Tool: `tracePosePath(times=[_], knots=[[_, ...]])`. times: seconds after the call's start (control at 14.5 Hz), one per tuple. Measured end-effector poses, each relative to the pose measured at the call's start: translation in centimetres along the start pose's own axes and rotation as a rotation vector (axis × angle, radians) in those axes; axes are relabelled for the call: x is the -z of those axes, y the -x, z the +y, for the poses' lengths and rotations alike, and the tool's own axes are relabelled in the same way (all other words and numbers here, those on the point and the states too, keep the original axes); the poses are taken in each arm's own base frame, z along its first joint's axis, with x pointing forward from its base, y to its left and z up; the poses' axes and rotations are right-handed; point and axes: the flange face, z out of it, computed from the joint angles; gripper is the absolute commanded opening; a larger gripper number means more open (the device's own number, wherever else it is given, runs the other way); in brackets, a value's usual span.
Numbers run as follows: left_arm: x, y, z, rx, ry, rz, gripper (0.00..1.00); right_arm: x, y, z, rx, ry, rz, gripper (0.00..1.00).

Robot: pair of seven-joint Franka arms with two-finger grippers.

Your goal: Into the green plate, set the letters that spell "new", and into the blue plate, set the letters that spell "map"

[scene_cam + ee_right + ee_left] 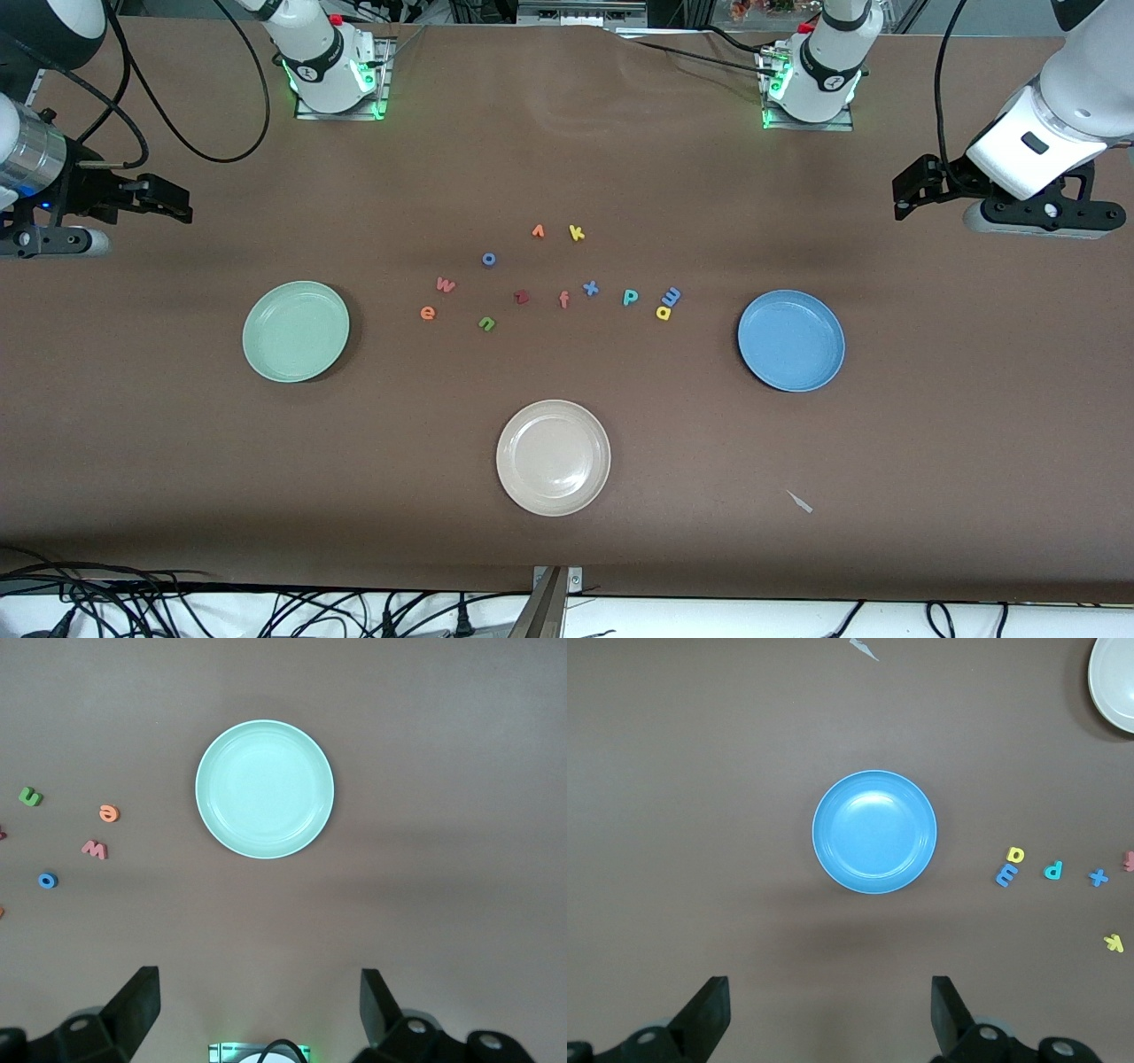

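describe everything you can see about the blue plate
The blue plate is round, shallow and medium blue, with a smooth, slightly glossy surface that looks like plastic, a flat centre and a low raised rim. It sits upright and flat on the brown table, toward the left arm's end. Nothing lies in it and nothing touches it. The closest letters, the yellow "a" and blue "m", lie apart from its rim, toward the middle of the table. The left gripper hangs open above the table near it, not touching it.

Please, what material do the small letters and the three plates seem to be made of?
The small letters, such as the orange e and teal p, look like matte foam: thick, flat-cut, no shine. The green plate, blue plate and beige-white plate look like smooth plastic with soft highlights; glazed ceramic cannot be excluded.
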Motion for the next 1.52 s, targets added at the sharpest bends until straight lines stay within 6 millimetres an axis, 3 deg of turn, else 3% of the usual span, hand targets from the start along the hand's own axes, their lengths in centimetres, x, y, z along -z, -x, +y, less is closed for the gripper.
tracePosePath(times=[0.76, 1.04, 1.24, 1.52], knots=[[0.0, 0.0, 0.0, 0.000, 0.000, 0.000, 1.00, -0.2, -0.3, -0.4, 0.010, 0.001, 0.010, 1.00], [0.3, -0.2, 1.0, -0.021, 0.001, 0.007, 1.00, -3.9, -2.3, -4.2, 0.079, 0.010, -0.062, 1.00], [0.5, -1.3, 2.8, -0.054, 0.006, 0.009, 1.00, -6.1, -3.7, -5.1, 0.091, 0.012, -0.077, 1.00], [-3.3, -2.2, 8.1, -0.155, 0.011, -0.080, 1.00, -10.0, -5.9, -8.6, 0.077, 0.016, -0.029, 1.00]])
